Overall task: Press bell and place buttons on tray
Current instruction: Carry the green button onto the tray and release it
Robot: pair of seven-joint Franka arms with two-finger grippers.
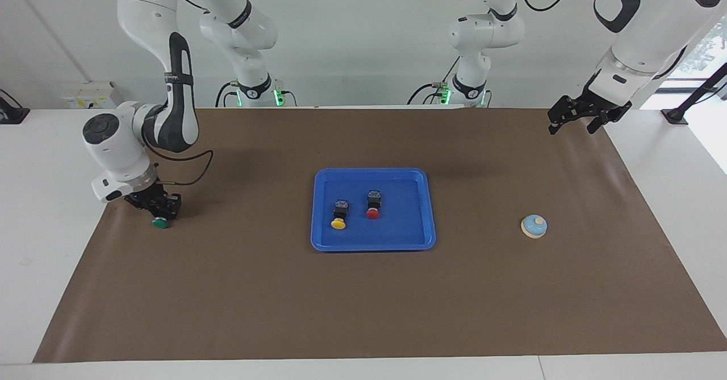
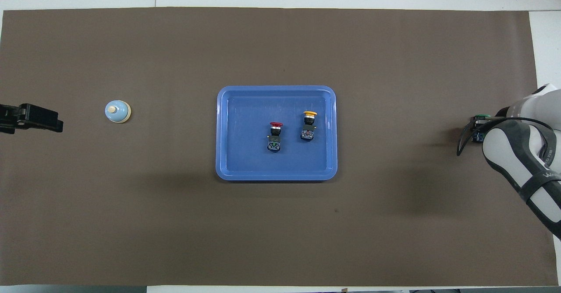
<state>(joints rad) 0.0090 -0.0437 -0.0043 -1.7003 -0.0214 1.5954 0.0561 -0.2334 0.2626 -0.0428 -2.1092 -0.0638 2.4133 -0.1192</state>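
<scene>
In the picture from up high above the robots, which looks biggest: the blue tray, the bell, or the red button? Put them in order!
1. The tray, by far the biggest.
2. and 3. The bell and the red button look about the same size, so I won't rank them.

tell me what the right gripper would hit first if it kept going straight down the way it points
The green button: the right gripper is closing on its black body, down at the brown mat, so the mat beneath comes next, though contact is hard to judge.

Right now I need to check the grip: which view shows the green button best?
The facing view: the green button lies clear under the right gripper. Overhead, the arm hides all but its cap edge.
</scene>
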